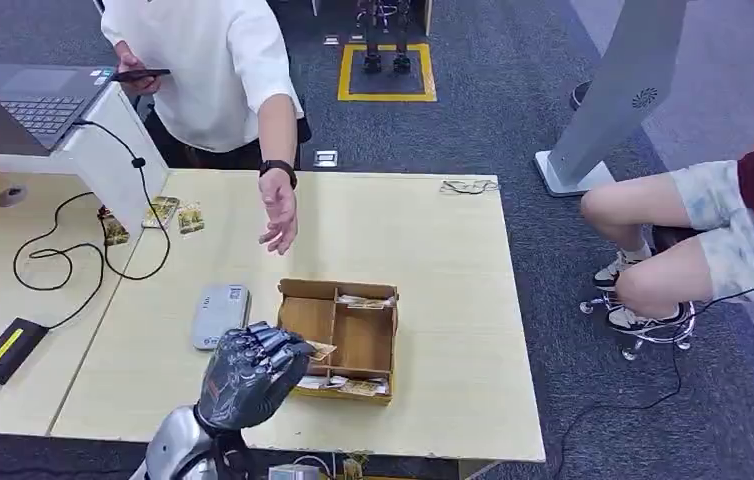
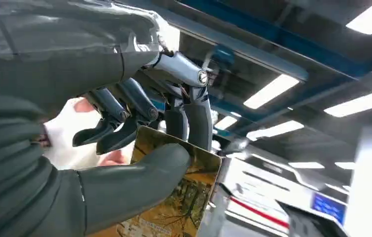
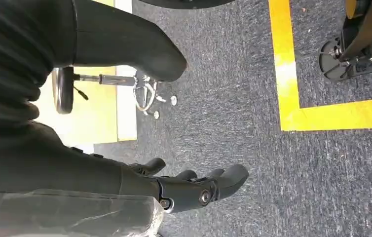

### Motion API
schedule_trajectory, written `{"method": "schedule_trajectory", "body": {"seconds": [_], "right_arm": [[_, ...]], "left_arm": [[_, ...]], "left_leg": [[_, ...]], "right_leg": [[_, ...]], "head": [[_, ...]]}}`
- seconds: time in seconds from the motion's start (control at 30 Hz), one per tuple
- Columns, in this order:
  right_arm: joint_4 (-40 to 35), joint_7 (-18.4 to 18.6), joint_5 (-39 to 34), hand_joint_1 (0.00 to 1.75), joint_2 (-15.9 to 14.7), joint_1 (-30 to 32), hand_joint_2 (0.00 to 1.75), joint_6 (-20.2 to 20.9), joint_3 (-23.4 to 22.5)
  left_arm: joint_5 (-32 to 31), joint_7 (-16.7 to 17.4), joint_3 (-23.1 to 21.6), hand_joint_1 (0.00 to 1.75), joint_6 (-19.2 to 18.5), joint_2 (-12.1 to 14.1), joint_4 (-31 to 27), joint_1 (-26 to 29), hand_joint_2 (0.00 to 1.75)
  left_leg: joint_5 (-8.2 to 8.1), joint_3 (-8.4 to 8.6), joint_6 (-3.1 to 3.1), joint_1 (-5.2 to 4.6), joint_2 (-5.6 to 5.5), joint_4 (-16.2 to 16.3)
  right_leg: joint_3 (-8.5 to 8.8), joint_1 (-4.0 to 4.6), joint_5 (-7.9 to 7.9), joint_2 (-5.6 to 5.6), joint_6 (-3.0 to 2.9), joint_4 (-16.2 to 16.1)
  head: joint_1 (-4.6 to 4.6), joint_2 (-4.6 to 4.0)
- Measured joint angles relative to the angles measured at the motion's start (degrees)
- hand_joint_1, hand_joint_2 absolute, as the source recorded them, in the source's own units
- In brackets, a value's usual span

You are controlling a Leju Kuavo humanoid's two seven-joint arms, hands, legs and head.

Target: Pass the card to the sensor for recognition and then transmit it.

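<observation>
Left robot hand (image 1: 248,370) at lower centre of the head view, thumb and fingers pinching a yellow picture card (image 2: 174,197), beside the cardboard box (image 1: 363,345) and grey card sensor (image 1: 220,315) on the bench (image 1: 433,260), right robot hand (image 3: 189,187) empty with fingers apart above grey carpet, a person's hand (image 1: 279,215) over the bench

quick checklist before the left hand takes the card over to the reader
1. Card held: ok. The left hand pinches the yellow printed card between thumb and fingers.
2. Hand lifted out of the brown cardboard box: ok, though it overlaps the box's near left corner in the head view.
3. Grey flat card reader free: ok, nothing lies on it.
4. Path: ok, the reader sits just beside the hand.
5. Person's open hand: ok, over the table beyond the box, off the path.
6. Right hand: ok, empty, hanging over the floor.
</observation>
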Motion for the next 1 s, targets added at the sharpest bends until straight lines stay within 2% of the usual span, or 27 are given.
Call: {"method": "schedule_trajectory", "body": {"seconds": [0.17, 0.37, 0.5, 0.73, 1.0], "right_arm": [[0.0, 0.2, 0.9, 0.0, 0.0, 0.0, 1.75, -0.2, 0.0], [0.0, 0.4, 2.0, 0.0, 0.0, -0.1, 1.75, -0.2, 0.0], [0.0, 0.4, 2.0, 0.0, 0.0, -0.2, 1.75, -0.2, 0.1], [0.0, 0.4, 2.1, 0.0, 0.0, -0.2, 1.75, -0.2, 0.2], [0.0, 0.4, 3.2, 0.0, 0.0, -0.3, 1.75, -0.2, 0.8]], "left_arm": [[0.1, 3.7, 2.7, 1.75, 0.0, -2.9, 0.0, -1.4, 1.75], [-0.2, 8.7, 3.2, 1.75, 0.0, -4.6, 1.4, -6.5, 1.75], [-0.2, 9.6, 3.3, 1.75, 0.0, -5.3, 2.7, -9.4, 1.75], [-0.1, 9.7, 3.3, 1.75, 0.0, -5.7, 3.8, -10.5, 1.75], [0.3, 13.9, 3.3, 1.75, -0.1, -7.8, 8.2, -17.0, 1.75]], "left_leg": [[0.01, 0.01, 0.0, 0.0, 0.0, 0.0], [0.02, 0.01, 0.01, 0.0, -0.01, 0.0], [0.02, 0.01, 0.01, 0.0, 0.0, 0.0], [0.02, -0.01, 0.01, 0.0, 0.0, 0.0], [0.07, -0.01, 0.01, 0.0, -0.01, 0.0]], "right_leg": [[0.0, 0.0, 0.02, -0.01, -0.01, 0.0], [0.0, 0.0, 0.06, 0.0, -0.02, 0.0], [0.0, 0.0, 0.06, 0.01, -0.02, 0.0], [-0.03, 0.0, 0.05, 0.01, -0.01, 0.0], [-0.03, 0.0, 0.14, 0.01, 0.0, 0.0]], "head": [[0.0, 0.0], [0.0, 0.0], [0.0, 0.0], [0.0, 0.0], [0.02, 0.0]]}}
